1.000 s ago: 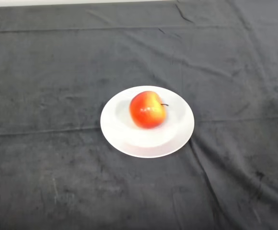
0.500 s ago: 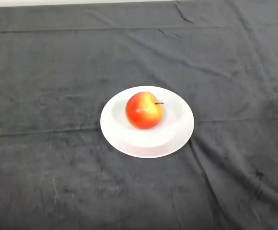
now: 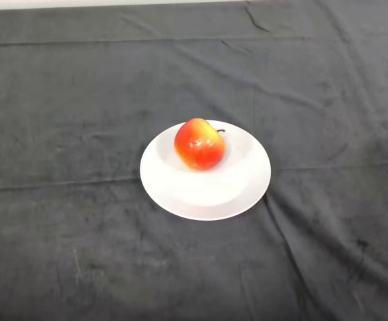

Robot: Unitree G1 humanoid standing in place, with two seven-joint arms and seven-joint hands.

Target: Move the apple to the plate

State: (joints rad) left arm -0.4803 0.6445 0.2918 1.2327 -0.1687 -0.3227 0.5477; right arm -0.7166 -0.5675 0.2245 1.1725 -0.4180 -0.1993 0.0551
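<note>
Hand and arm: absent from the head view, so whether the fingers are spread or curled, or have hold of anything, cannot be told. Head view, task items: the apple point(image 3: 199, 144) sits on the white plate point(image 3: 180, 197), resting in the plate's far half, towards the rim away from the robot, with its short dark stem pointing to the robot's right and away. It lies wholly within the plate's outline and touches nothing else. Judgement: with the fruit seated in the dish and nothing gripping it, the placing appears complete; its position off the plate's middle, on the sloping inner wall, suggests it may not be fully settled and could roll a little, though the raised rim should contain it. Surroundings: the plate stands near the middle of a table covered by a dark cloth point(image 3: 80, 100), which shows creases and folds. No other objects are visible, and nothing obstructs the plate.
</note>
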